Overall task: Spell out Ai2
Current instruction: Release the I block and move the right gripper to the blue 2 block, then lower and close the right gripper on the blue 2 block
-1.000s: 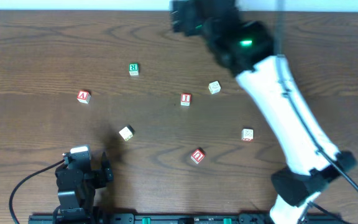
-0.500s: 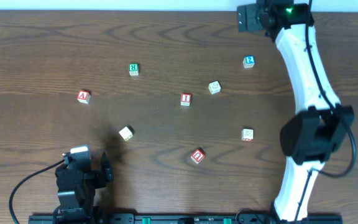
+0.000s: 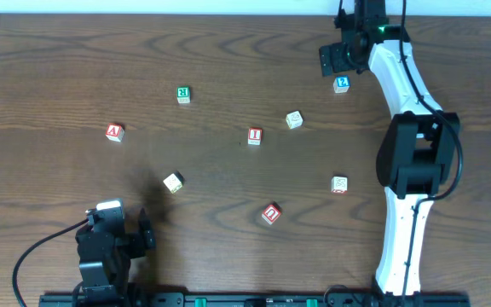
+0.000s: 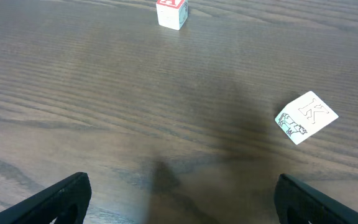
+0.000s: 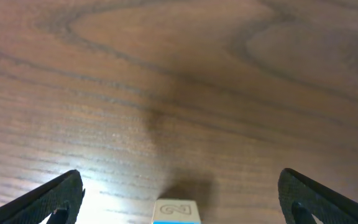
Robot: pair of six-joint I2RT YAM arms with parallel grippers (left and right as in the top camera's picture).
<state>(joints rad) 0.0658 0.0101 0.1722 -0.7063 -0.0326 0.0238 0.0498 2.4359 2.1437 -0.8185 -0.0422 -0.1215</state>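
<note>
The left pincer (image 4: 182, 198) is held spread and idle at the near edge of the counter (image 3: 49, 68), the "A" cube (image 3: 115, 131) and "I" cube (image 3: 255, 136) are left well apart mid-counter, and farthest off the "2" cube (image 3: 341, 83) is just to the near side of the spread right pincer (image 3: 339, 70), seemingly for a grasp.

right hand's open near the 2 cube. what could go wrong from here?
1. In the right wrist view the "2" cube shows only at the bottom edge, between the fingers of the open right hand; closing from here may catch just a corner and tip it.
2. The pale cube lies close to the "I" cube; setting the 2 down beside the I could bump it.
</note>
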